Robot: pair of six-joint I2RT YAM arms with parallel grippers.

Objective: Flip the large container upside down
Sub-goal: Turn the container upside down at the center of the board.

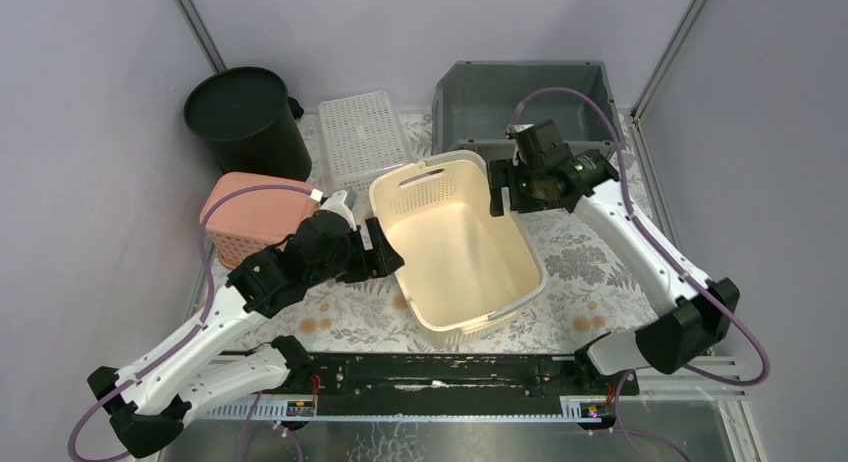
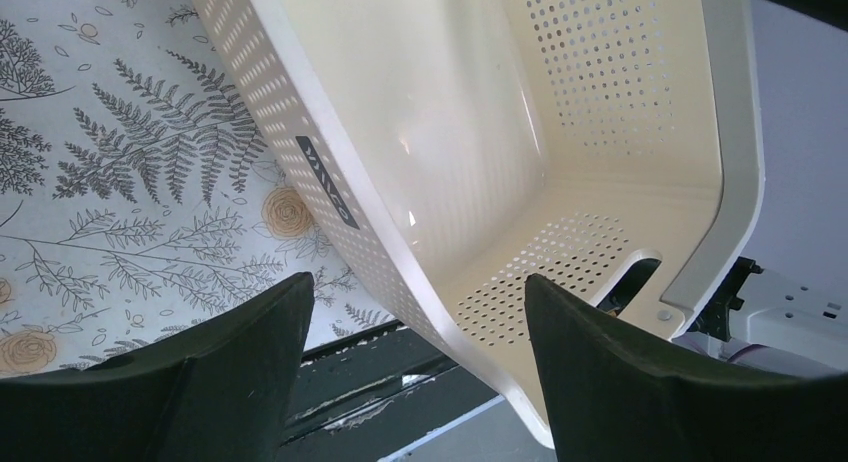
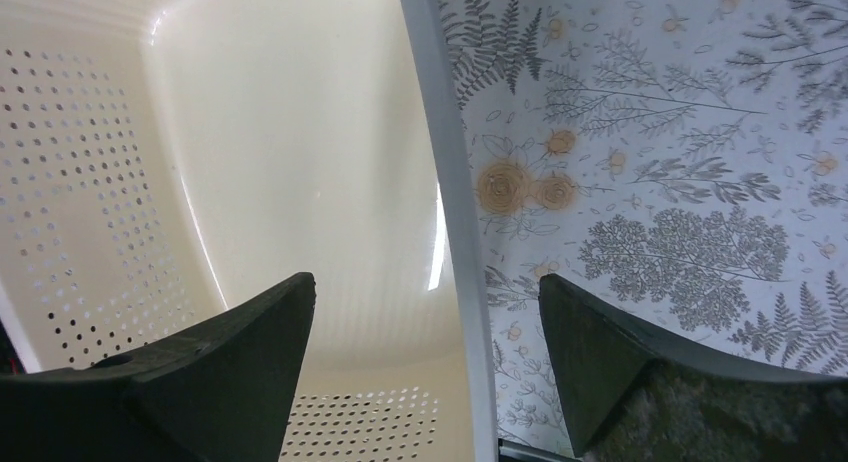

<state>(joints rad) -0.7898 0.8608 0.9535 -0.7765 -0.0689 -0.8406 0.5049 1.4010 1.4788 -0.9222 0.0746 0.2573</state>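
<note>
Large container (image 1: 460,244) upright, long axis diagonal on desk (image 1: 590,257) — left tool (image 1: 378,250), right tool (image 1: 500,197) both wide, straddling its 2 long rims — neither clamped.

From the lower left of the top view, left arm (image 1: 205,332) stretched up and right toward the centre, wrist tipped well downward. At its end, left gripper (image 1: 385,250) pointing right, jaws spread wide; both dark fingers (image 2: 200,382) along the bottom of the wrist view, a clear gap between, closed on nothing. From the lower right, right arm (image 1: 640,244) folded at the elbow, forearm running up and left to the upper middle. There, right gripper (image 1: 500,195) pointing left, seemingly tipped downward, jaws likewise parted wide; fingertips (image 3: 220,362) far apart along the lower edge of its wrist view, clamping nothing.
</note>
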